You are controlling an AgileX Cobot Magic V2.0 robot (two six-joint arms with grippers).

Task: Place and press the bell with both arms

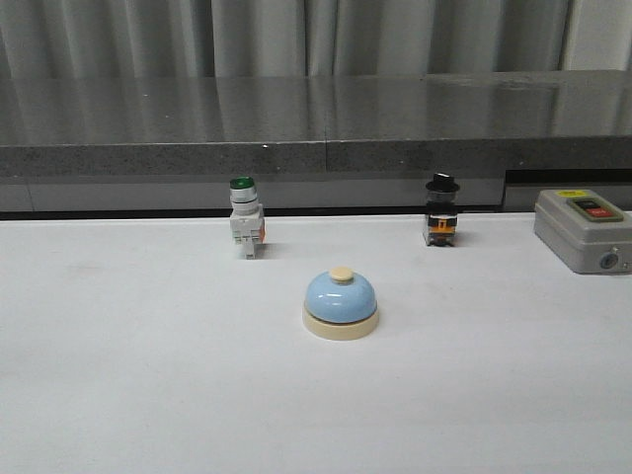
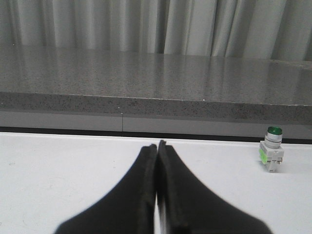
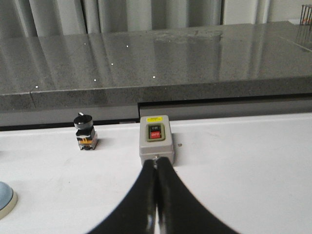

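The light-blue bell (image 1: pixel 341 301) with cream base and cream button stands upright on the white table, near the middle in the front view. Its edge shows in the right wrist view (image 3: pixel 5 199). Neither arm shows in the front view. My left gripper (image 2: pixel 157 144) is shut and empty over bare table, well apart from the bell. My right gripper (image 3: pixel 156 161) is shut and empty, its tips in front of the grey box, with the bell off to one side.
A green-capped white pushbutton switch (image 1: pixel 246 227) stands behind the bell to the left and shows in the left wrist view (image 2: pixel 272 155). A black-knobbed switch (image 1: pixel 441 209) stands behind right. A grey box with red and green buttons (image 1: pixel 585 229) is far right. A grey stone ledge (image 1: pixel 316 138) runs along the back.
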